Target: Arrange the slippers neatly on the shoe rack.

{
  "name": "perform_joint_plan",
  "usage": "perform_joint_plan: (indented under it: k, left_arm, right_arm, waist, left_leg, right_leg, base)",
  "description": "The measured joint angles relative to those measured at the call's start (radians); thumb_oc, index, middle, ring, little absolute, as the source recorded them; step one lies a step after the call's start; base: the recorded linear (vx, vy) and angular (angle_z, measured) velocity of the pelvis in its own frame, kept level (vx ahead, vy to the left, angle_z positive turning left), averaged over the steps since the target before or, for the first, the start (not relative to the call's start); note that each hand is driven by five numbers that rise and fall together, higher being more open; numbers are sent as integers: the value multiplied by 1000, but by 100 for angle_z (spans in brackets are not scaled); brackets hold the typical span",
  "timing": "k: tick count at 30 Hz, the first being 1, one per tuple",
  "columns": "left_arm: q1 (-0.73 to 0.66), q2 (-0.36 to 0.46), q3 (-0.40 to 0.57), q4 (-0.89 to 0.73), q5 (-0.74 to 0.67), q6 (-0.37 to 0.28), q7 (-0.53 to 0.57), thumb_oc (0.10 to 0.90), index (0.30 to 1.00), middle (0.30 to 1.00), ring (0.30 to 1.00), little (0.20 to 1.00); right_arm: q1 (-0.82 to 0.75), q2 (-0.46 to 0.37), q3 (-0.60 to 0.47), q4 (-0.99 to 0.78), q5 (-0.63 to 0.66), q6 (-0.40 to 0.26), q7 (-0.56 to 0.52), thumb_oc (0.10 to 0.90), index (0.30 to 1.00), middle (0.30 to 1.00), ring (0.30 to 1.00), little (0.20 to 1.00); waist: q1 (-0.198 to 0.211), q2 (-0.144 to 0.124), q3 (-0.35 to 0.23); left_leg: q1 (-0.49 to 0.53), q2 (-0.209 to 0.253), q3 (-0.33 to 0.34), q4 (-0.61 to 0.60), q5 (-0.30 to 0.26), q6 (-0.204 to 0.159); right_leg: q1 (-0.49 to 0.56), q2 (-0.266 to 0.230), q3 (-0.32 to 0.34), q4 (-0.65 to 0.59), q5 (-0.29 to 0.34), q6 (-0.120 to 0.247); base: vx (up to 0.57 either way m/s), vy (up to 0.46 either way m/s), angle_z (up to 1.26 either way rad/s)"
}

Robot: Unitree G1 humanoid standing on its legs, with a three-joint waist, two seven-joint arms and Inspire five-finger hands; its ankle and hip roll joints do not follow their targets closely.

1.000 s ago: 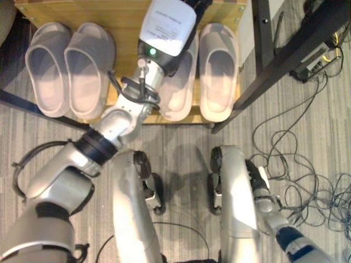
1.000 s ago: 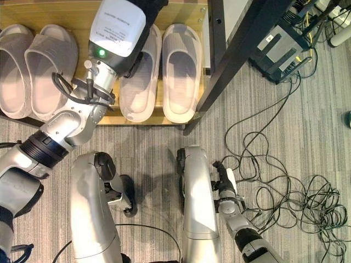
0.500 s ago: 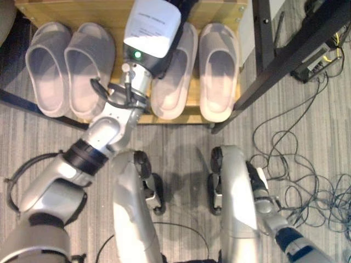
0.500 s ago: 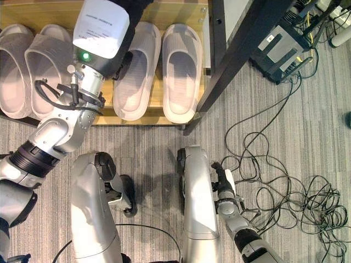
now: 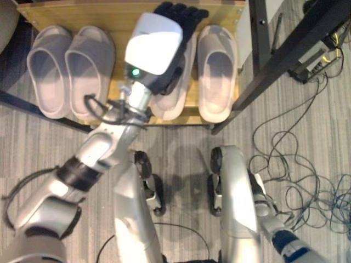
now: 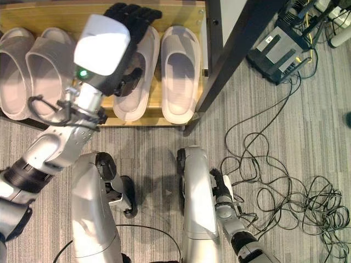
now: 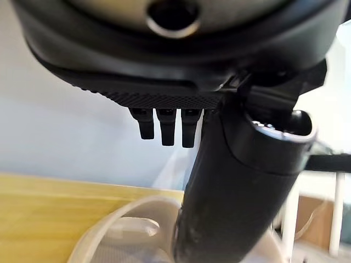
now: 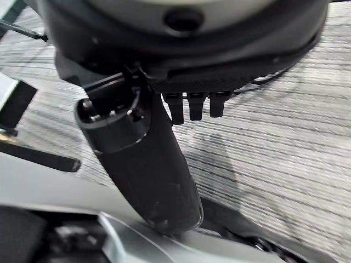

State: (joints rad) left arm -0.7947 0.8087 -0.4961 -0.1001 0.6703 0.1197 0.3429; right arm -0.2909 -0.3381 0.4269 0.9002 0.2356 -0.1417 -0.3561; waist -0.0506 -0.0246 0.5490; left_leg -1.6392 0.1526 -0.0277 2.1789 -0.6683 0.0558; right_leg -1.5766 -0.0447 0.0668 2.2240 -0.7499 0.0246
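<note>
A low wooden shoe rack (image 5: 123, 13) stands on grey striped carpet (image 5: 181, 142). Four pale slippers lie on it in a row, toes toward the far side. At the left, the first slipper (image 5: 48, 71) and second slipper (image 5: 90, 68) sit just beside each other. The third slipper (image 6: 134, 82) lies slightly angled, and the fourth slipper (image 5: 218, 71) sits at the right end. Loose dark cables (image 6: 285, 181) sprawl over the carpet to the right.

Grey striped carpet (image 6: 285, 98), tangle of thin black cables (image 6: 285, 192) on it, dark table leg (image 6: 233, 52) slanting across, black electronic box (image 6: 272, 50) beyond it
</note>
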Motion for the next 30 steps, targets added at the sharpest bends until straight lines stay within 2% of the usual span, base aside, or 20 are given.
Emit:
perform_joint_plan:
  k: [3,7,8,9,10,11,12,13,14,16,17,18,19,22,28,30]
  left_arm:
    - [148,9,118,-64,-44,-20,6,800,900,900,900,900]
    - [319,8,225,-103,-78,-55,94,800,900,900,900,900]
    - [373,9,255,-107,-79,-63,122,800,900,900,900,900]
    - [428,10,294,-106,-82,-68,133,800,900,900,900,900]
    - [464,12,312,-79,-115,-68,132,800,900,900,900,900]
    - [541,45,349,-114,-115,-70,125,800,900,900,900,900]
    - [627,47,409,-155,-115,-84,121,800,900,900,900,900]
    - [669,37,426,-171,-117,-78,134,800,900,900,900,900]
    - [659,36,416,-154,-119,-74,125,800,900,900,900,900]
    - [658,37,428,-163,-146,-100,115,800,900,900,900,900]
    - [650,33,430,-160,-157,-106,97,800,900,900,900,900]
    - [624,29,410,-144,-159,-109,78,800,900,900,900,900]
    - [614,32,401,-142,-159,-114,58,800,900,900,900,900]
    - [612,42,400,-156,-158,-148,37,800,900,900,900,900]
    - [586,41,384,-152,-169,-150,21,800,900,900,900,900]
    - [571,41,374,-151,-185,-150,2,800,900,900,900,900]
  right_arm:
    - [10,16,-12,20,0,6,2,800,900,900,900,900]
    - [15,17,-18,18,-6,7,-4,800,900,900,900,900]
    - [37,-17,-9,-43,-10,20,19,800,900,900,900,900]
    - [57,-92,43,-149,-42,20,45,800,900,900,900,900]
    - [27,-144,59,-190,-107,28,53,800,900,900,900,900]
    - [97,-144,-83,-282,-92,16,114,800,900,900,900,900]
    - [173,-136,-194,-362,-61,-4,122,800,900,900,900,900]
    - [239,-117,-247,-387,-21,-52,90,800,900,900,900,900]
    - [259,-140,-244,-338,15,-49,97,800,900,900,900,900]
    - [311,-169,-257,-345,69,-35,175,800,900,900,900,900]
    - [388,-193,-285,-359,129,-11,242,800,900,900,900,900]
    - [399,-195,-284,-262,179,-49,277,800,900,900,900,900]
    - [387,-196,-282,-200,203,-26,288,800,900,900,900,900]
    - [397,-190,-274,-144,219,-25,292,800,900,900,900,900]
    - [349,-175,-244,-155,217,-32,291,800,900,900,900,900]
    - [340,-178,-250,-269,202,-50,266,800,900,900,900,900]
  waist:
    - [10,2,0]
    - [26,2,0]
    - [38,2,0]
    - [47,5,-1]
    - [44,4,0]
    - [38,6,0]
    - [30,11,-1]
    - [34,11,-1]
    - [29,2,-1]
    - [39,4,-2]
    - [20,0,-2]
    - [13,-4,-2]
    - [5,-4,-2]
    - [-8,-3,-2]
    - [-9,-3,-2]
    - [-14,-3,-2]
  left_leg:
    - [0,-11,-3,0,-1,-2]
    - [2,-17,-5,1,-6,-12]
    - [2,-16,-5,1,-7,-14]
    - [2,-16,-5,2,-7,-16]
    - [10,-17,-9,4,-8,-17]
    - [13,-13,-10,8,-12,-26]
    - [12,-17,-13,11,-25,-31]
    - [22,-18,-9,11,-29,-24]
    - [39,-17,-16,12,-37,-25]
    - [33,-17,-17,17,-38,-27]
    - [31,-18,-19,22,-42,-33]
    - [31,-22,-24,25,-41,-31]
    - [29,-25,-26,28,-41,-31]
    - [16,-31,-27,33,-41,-32]
    - [15,-31,-26,35,-43,-34]
    - [15,-31,-27,37,-44,-35]
  right_leg:
    - [2,-1,-2,1,-4,-8]
    - [1,1,-1,1,-7,-8]
    - [0,1,-1,2,-8,-10]
    - [2,2,0,3,-10,-7]
    - [10,4,-3,1,-10,-8]
    - [10,5,-1,5,-16,-9]
    - [15,3,-3,7,-26,-11]
    - [20,4,-1,7,-26,-9]
    - [34,4,-8,6,-32,-10]
    - [36,4,-8,9,-33,-11]
    - [31,6,-9,13,-34,-11]
    - [38,5,-12,14,-37,-6]
    - [38,5,-14,14,-37,-6]
    - [23,6,-13,18,-37,-6]
    - [17,8,-11,25,-39,-11]
    - [15,9,-11,28,-40,-12]
  base:
    - [0,0,0]
    - [0,0,0]
    - [0,0,0]
    - [0,0,0]
    - [0,0,0]
    - [0,0,0]
    - [-19,-15,-5]
    - [-28,-39,-4]
    - [-23,-48,-5]
    - [-15,-36,-3]
    - [0,0,0]
    - [0,0,0]
    - [0,0,0]
    - [0,0,0]
    - [0,0,0]
    - [0,0,0]
